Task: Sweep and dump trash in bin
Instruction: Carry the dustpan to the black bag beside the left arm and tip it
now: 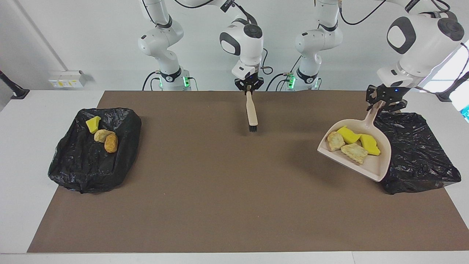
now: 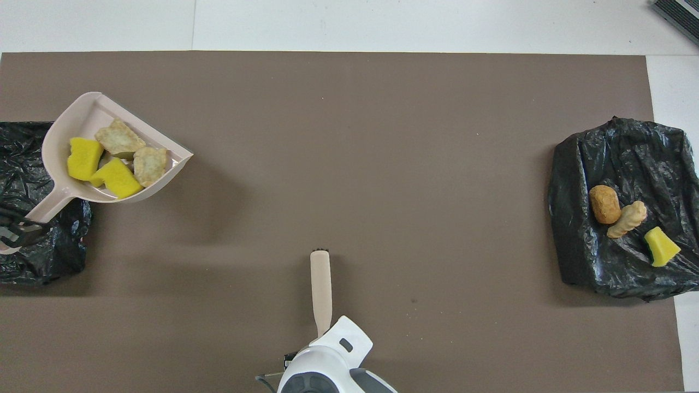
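Trash lumps (image 1: pixel 351 143) in a raised dustpan (image 1: pixel 370 168) at the black bin (image 1: pixel 417 154), left pincer (image 1: pixel 384 102) clenched on its handle, three more lumps (image 1: pixel 104 135) in the other bin (image 1: pixel 91 161), right pincer (image 1: pixel 249 86) grasping a brush (image 1: pixel 251 113) above the desk (image 1: pixel 220 205)

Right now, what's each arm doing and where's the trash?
Left pincer shut on dustpan, raised at the bin's edge. Four trash lumps aboard, none dumped. Right pincer shut on brush, lowering it. Nothing in the way.
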`<state>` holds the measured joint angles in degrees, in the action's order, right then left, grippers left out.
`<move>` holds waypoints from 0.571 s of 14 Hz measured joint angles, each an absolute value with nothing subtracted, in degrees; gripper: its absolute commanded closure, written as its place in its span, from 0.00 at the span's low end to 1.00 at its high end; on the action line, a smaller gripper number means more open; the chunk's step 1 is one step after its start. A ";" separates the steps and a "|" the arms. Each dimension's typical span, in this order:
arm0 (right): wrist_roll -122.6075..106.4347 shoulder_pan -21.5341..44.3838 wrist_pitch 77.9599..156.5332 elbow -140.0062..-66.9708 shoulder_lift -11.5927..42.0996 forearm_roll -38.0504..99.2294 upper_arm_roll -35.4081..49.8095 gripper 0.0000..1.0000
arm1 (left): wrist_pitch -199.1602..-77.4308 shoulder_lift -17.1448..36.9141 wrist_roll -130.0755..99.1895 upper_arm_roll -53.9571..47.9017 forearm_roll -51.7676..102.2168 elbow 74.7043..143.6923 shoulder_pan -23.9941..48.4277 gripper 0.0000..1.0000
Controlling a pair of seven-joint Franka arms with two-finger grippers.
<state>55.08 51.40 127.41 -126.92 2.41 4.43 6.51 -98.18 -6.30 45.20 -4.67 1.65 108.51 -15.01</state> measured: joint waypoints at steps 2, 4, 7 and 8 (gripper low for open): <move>57.12 52.86 130.03 -126.83 4.91 4.24 6.51 1.00 | -96.02 -6.78 45.45 -2.01 1.69 107.05 -17.02 1.00; 57.18 52.90 130.60 -126.71 5.57 4.24 6.38 1.00 | -95.50 -7.53 45.90 1.89 1.70 106.38 -17.50 1.00; 57.18 52.84 130.82 -126.43 5.56 4.24 6.17 0.00 | -95.28 -7.79 55.18 9.33 1.38 104.94 -17.66 1.00; 57.18 52.83 130.81 -126.32 5.57 4.24 6.13 0.00 | -94.95 -7.76 59.52 12.06 1.24 103.95 -17.76 1.00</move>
<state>57.18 52.83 130.81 -126.32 5.57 4.24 6.13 -94.95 -7.76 59.52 12.06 1.24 103.95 -17.76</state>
